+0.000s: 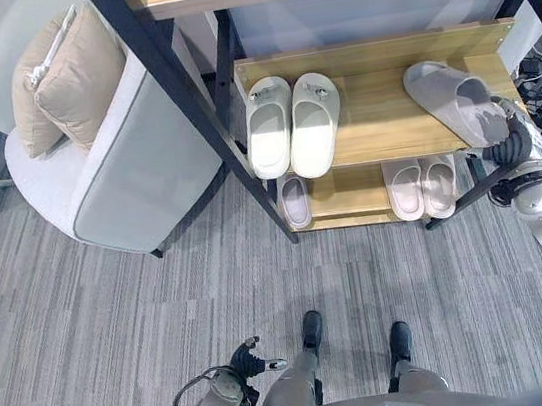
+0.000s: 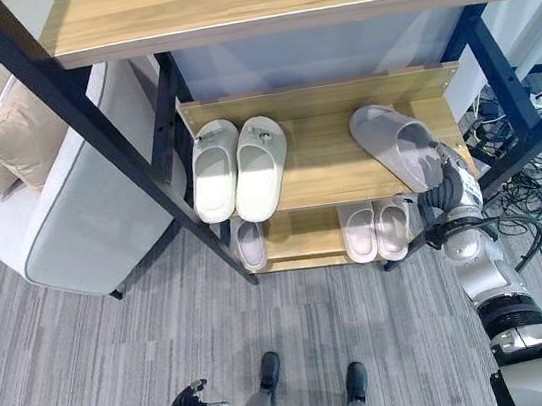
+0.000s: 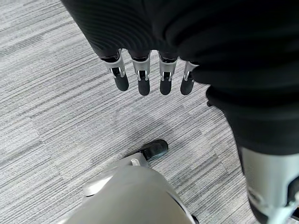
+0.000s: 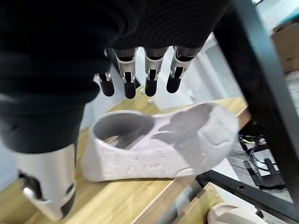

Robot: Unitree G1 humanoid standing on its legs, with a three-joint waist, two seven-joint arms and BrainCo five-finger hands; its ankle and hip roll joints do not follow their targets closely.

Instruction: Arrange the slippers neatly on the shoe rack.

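On the rack's middle shelf (image 1: 379,107) a pair of white slippers (image 1: 290,124) lies side by side at the left. A single grey slipper (image 1: 454,102) lies at the right, angled toward the shelf's front corner. My right hand (image 1: 510,137) hovers just off that slipper's heel, open. In the right wrist view its fingers (image 4: 128,86) hang straight above the grey slipper (image 4: 159,144) without touching it. The lower shelf holds one grey slipper (image 1: 294,200) and a pale pink pair (image 1: 422,188). My left hand (image 1: 245,360) hangs low over the carpet, open, fingers (image 3: 142,79) straight.
A grey armchair (image 1: 116,174) with beige pillows (image 1: 61,76) stands left of the rack. The rack's black slanted post (image 1: 185,94) crosses in front of the shelves, with another black post (image 4: 261,79) close to my right hand. Cables (image 2: 522,193) lie on the floor at the right.
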